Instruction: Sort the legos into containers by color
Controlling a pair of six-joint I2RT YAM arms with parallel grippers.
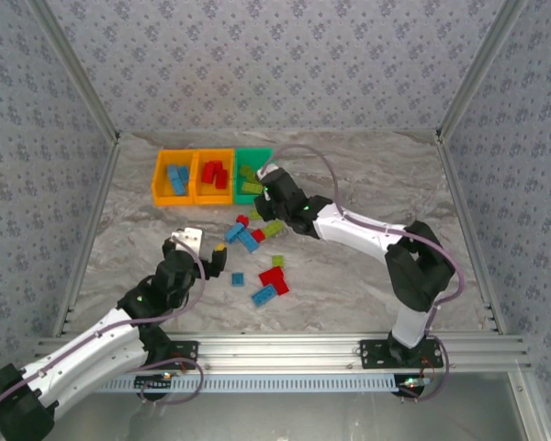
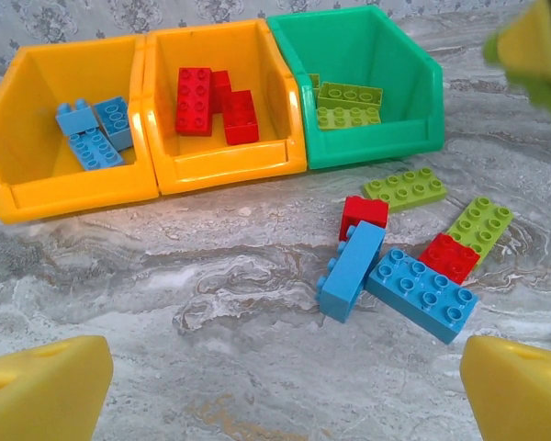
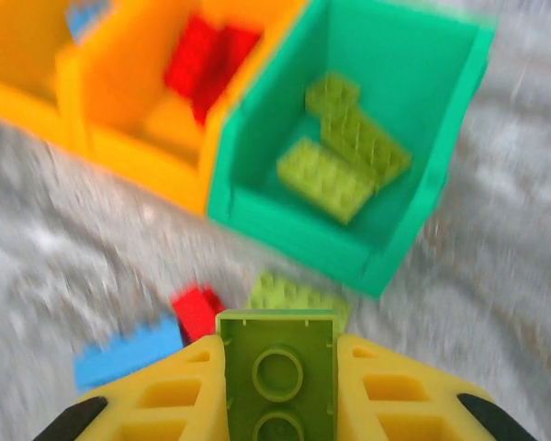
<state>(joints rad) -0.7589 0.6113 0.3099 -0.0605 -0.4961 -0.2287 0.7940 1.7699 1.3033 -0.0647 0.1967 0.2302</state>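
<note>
Marbled table [image 1: 349, 294] carries three joined bins [image 2: 230, 161] and loose bricks [image 2: 421, 294]; right jaws pinch a lime brick [image 3: 277, 386] near the green bin [image 3: 294, 230], left jaws gape wide, empty.

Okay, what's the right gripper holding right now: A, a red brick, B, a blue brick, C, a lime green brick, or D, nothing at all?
C: the right wrist view shows a lime green brick clamped between the yellow fingers of the right gripper, its hollow underside facing the camera.
</note>
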